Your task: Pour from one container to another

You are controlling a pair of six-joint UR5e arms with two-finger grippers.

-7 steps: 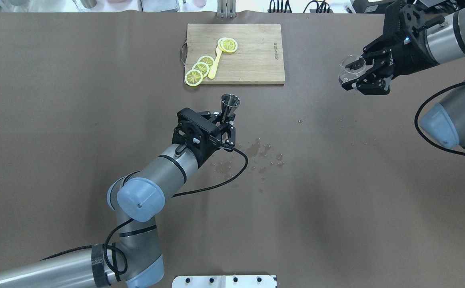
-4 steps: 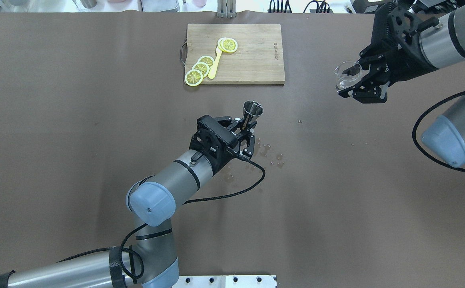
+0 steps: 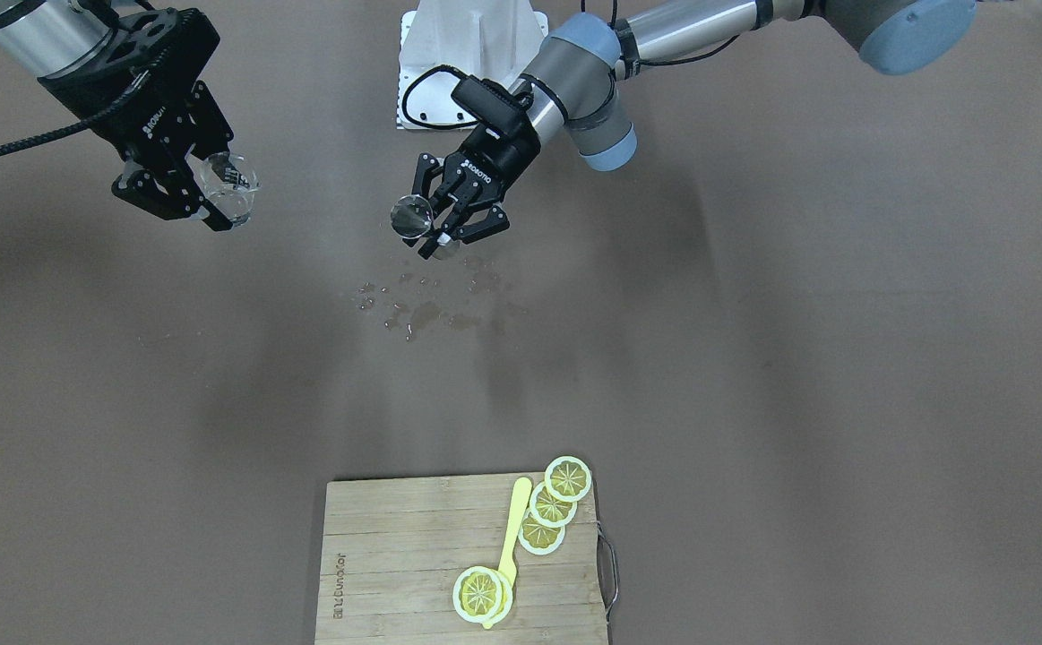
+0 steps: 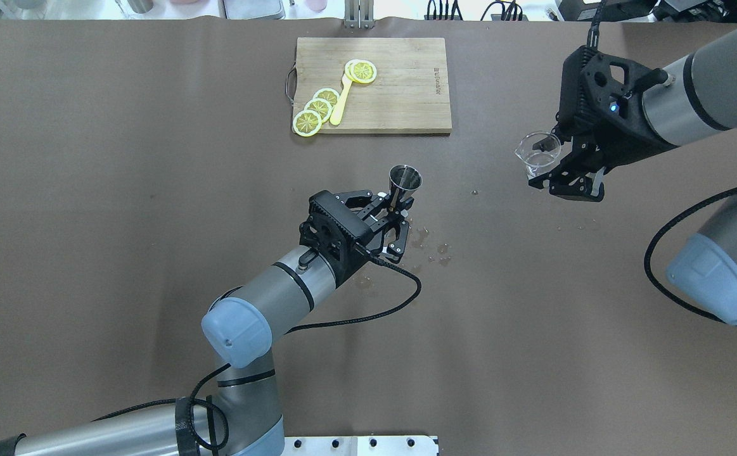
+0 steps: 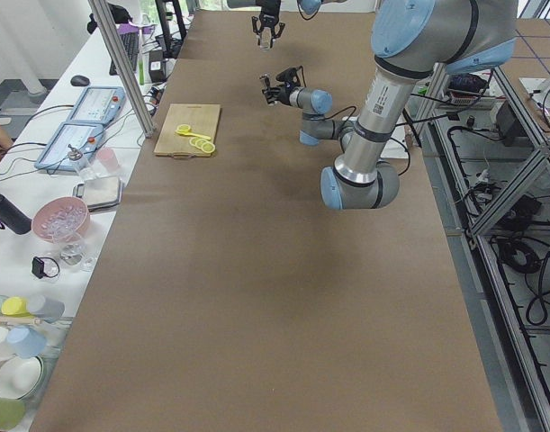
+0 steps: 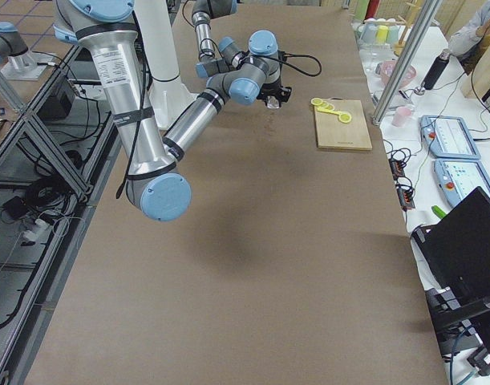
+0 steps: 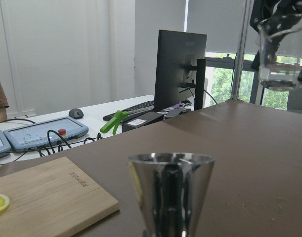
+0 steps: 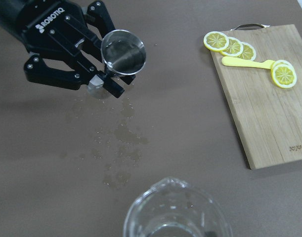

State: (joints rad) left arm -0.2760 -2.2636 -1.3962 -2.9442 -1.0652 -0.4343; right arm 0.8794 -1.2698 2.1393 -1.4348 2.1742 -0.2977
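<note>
My left gripper point(image 4: 395, 206) is shut on the stem of a steel cone-shaped jigger point(image 4: 404, 179), held upright above the table's middle. The wrist view shows the jigger point(image 7: 170, 192) close up, mouth upward. My right gripper point(image 4: 555, 171) is shut on a clear glass beaker point(image 4: 538, 154) with a little clear liquid in it, raised over the table to the right of the jigger and apart from it. From the right wrist, the beaker rim point(image 8: 175, 212) is at the bottom edge and the jigger point(image 8: 123, 52) lies beyond it. The beaker hangs higher than the jigger point(image 3: 412, 218).
Spilled drops point(image 4: 428, 244) wet the brown table cover beneath and beside the left gripper. A wooden cutting board point(image 4: 400, 88) at the far middle carries lemon slices point(image 4: 317, 107) and a yellow utensil point(image 4: 341, 101). Operator desks with monitors lie past the far edge.
The left arm has carried the jigger to the right and slightly nearer. The right arm has risen and brought the beaker leftward, toward the jigger.
</note>
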